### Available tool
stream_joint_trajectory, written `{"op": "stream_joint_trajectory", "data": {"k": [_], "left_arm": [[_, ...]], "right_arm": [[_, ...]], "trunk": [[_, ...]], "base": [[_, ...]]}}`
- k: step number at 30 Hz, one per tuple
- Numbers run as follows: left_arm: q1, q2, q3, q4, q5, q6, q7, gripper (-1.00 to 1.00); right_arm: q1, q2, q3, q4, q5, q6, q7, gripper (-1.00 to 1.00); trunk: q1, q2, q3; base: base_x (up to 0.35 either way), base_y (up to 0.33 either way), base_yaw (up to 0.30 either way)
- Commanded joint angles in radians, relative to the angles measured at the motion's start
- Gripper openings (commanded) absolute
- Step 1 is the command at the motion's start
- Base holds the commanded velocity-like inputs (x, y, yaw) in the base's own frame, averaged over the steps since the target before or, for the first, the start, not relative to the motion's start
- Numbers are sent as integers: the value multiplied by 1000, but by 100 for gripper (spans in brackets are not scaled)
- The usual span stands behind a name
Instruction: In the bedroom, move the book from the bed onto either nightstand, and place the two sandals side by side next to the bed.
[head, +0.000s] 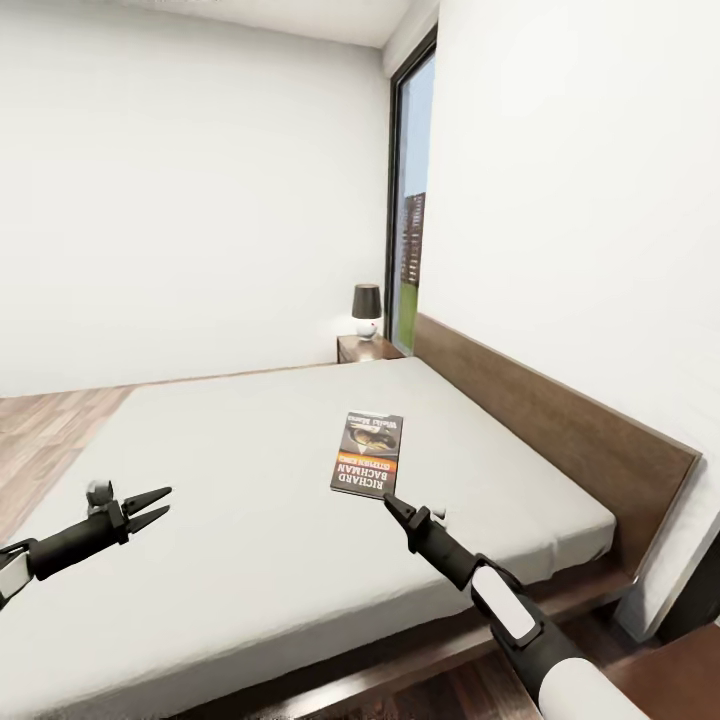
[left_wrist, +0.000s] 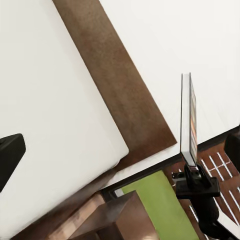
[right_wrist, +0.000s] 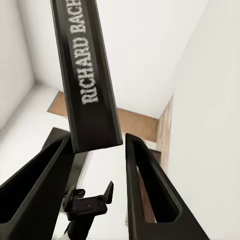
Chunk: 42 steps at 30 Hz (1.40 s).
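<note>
The bedroom has white walls (head: 200, 180), a wood-plank floor (head: 50, 430) and a tall dark-framed window (head: 410, 200) in the far corner. The bed (head: 560, 420) takes up most of the head view: a low dark-brown frame with a plain headboard along the right wall and a flat light-grey mattress (head: 250, 500). Beyond its far end, under the window, a dark-brown nightstand (head: 365, 349) carries a small lamp (head: 366, 309) with a dark shade.

The right arm reaches in from the lower right, and the right gripper (head: 392, 503) has its jaws clenched on the near edge of the book (head: 368, 454). In the left wrist view the book (left_wrist: 189, 117) stands on edge above those jaws, clear of the mattress. In the right wrist view its spine, lettered "RICHARD BACH…", runs between the two fingers (right_wrist: 150, 195).

The left gripper (head: 150, 507) hangs over the near left part of the mattress, its jaws released and holding nothing.
</note>
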<state>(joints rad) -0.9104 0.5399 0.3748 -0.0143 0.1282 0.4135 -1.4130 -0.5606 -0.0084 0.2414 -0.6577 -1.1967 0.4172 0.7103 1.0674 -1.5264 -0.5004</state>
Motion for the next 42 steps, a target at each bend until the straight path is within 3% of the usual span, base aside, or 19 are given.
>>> {"op": "stream_joint_trajectory", "data": {"k": [1,12,42], "left_arm": [[-1,0,-8,0,10,11,-3,100],[0,0,-8,0,10,11,-4,100],[5,0,-8,0,10,11,-2,100]], "right_arm": [[-1,-1,2,0,-14,8,0,-100],[-1,-1,2,0,-12,8,0,-100],[-1,-1,2,0,-11,8,0,-100]], "trunk": [[0,-1,-1],[0,-1,-1],[0,-1,-1]], "base": [[-164,0,179],[-220,0,179],[-49,0,179]]}}
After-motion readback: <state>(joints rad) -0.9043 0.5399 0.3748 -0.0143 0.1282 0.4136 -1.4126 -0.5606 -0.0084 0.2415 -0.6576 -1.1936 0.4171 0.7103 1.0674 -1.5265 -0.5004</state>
